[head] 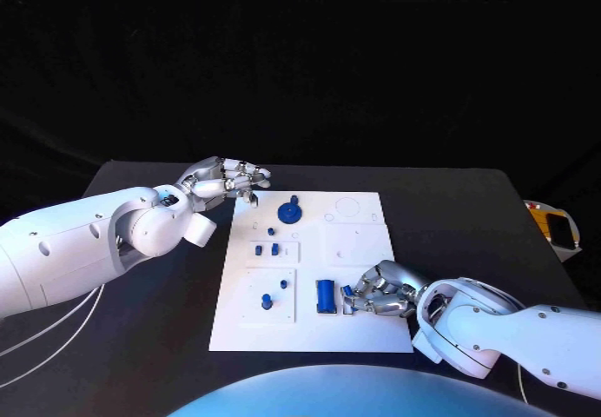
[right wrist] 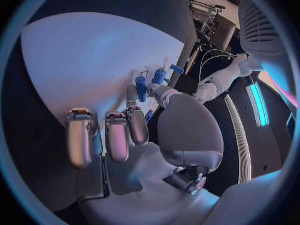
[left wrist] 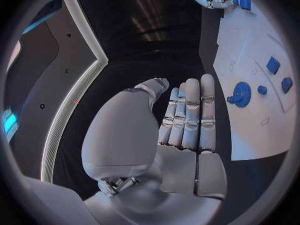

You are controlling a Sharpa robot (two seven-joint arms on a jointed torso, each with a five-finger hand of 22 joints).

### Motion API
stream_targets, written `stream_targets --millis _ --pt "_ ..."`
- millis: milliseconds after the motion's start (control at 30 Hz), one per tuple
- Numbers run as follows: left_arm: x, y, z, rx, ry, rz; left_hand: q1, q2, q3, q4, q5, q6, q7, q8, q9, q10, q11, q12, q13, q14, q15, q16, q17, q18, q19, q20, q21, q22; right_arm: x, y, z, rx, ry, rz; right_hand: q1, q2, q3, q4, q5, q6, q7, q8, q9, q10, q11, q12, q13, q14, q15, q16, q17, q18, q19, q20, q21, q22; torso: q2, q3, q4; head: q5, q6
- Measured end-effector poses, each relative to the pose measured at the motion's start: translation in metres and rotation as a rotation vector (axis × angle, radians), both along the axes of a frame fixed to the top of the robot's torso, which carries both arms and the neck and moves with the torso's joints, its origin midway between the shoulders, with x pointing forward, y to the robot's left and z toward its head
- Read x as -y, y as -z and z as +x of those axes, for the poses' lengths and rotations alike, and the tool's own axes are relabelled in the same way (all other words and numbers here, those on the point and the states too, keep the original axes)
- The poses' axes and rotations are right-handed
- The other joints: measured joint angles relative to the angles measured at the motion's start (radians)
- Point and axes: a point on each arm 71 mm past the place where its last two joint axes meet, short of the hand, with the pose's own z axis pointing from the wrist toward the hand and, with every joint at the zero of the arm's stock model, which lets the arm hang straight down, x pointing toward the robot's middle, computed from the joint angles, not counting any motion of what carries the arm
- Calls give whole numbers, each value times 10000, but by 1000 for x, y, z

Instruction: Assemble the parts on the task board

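Closest to me, the right robot hand (head: pixel 379 294) sits on the near right part of the task board (head: pixel 359 252), fingers curled in beside the blue bar (head: pixel 326 295) that lies in a recess there. It's pinching a small blue piece; a bit of blue shows between its fingers in the wrist view. Over on the far side, the left robot hand (head: pixel 229 183) hovers off the board's far left corner, released, fingers partly open and holding nothing. A blue round knob (head: pixel 289 211) sits near that end, two small blue blocks (head: pixel 267 249) in the middle tray, and a blue peg (head: pixel 267 301) in the near left one. My guess is it's working on seating the pinched piece. Next move probably needs a careful push straight down without tipping it.
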Motion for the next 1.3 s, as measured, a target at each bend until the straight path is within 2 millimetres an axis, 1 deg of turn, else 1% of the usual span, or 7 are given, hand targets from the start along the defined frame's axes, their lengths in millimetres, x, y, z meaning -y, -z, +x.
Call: stream_targets --millis 500,633,700,933,1100,1267,1300 --pt "-1 0 0 -22 -13 22 0 0 0 0 0 0 0 0 1 0 0 0 0 0 0 0 8 1 0 0 0 0 -4 0 -1 5 -105 23 -172 -92 -401 207 -81 26 -21 -39 -4 2 -3 78 -1 0 0 0 -1 1 0 0 0 7 -1 -3 4 13 -34" --pt "-1 0 0 -30 -17 30 0 0 0 0 0 -3 3 0 1 -3 2 0 -1 0 0 0 7 0 0 0 0 0 -4 -1 -2 6 -120 39 -103 -24 -443 249 236 100 -40 -39 -8 38 -39 78 -1 0 0 0 -2 1 0 -10 0 7 -2 -5 2 14 -52" --pt "-1 0 0 -33 -19 33 0 0 0 0 0 -36 36 0 -2 -44 30 0 -1 0 0 0 7 1 0 0 0 0 -4 -1 -2 10 -125 48 -76 4 -459 265 253 108 -36 -39 -9 38 -39 78 -1 0 0 0 -2 0 0 -73 -1 6 -2 -5 1 14 -57" --pt "-2 0 0 -42 -25 42 0 0 0 0 0 -36 36 0 -10 -73 0 0 -1 0 0 0 6 1 0 0 0 0 -4 -2 -2 30 -145 90 -77 2 -698 446 253 149 -76 -36 10 38 -39 117 -2 0 0 0 -2 0 0 -72 -1 5 -3 -4 0 15 -63" --pt "-2 1 0 -47 -27 47 0 0 0 0 0 -36 36 0 -10 -73 0 0 -1 0 0 0 6 0 0 0 0 1 -4 -2 -2 60 -154 116 -202 11 -1040 706 -106 149 -76 -38 2 37 -39 116 -2 0 0 0 -2 0 0 -72 -1 5 -3 -2 0 16 -65" --pt "-2 1 0 -52 -28 51 0 0 0 0 0 -36 36 0 -10 -73 0 0 -1 0 0 0 5 1 0 0 0 1 -2 -2 -2 86 -147 117 -210 -10 -1146 677 -215 149 -77 -38 0 37 -38 116 -2 0 0 0 -3 0 0 -72 -1 4 -2 -2 -1 2 -74" --pt "-2 1 0 -52 -29 51 0 0 0 0 0 -36 36 0 -9 -73 0 0 -1 0 0 0 5 1 0 0 0 1 -2 -2 -2 92 -139 111 -111 41 -1177 647 -215 149 -77 -39 6 37 -39 116 -2 0 0 0 -3 0 0 -72 -1 4 -2 -2 -1 1 -76"
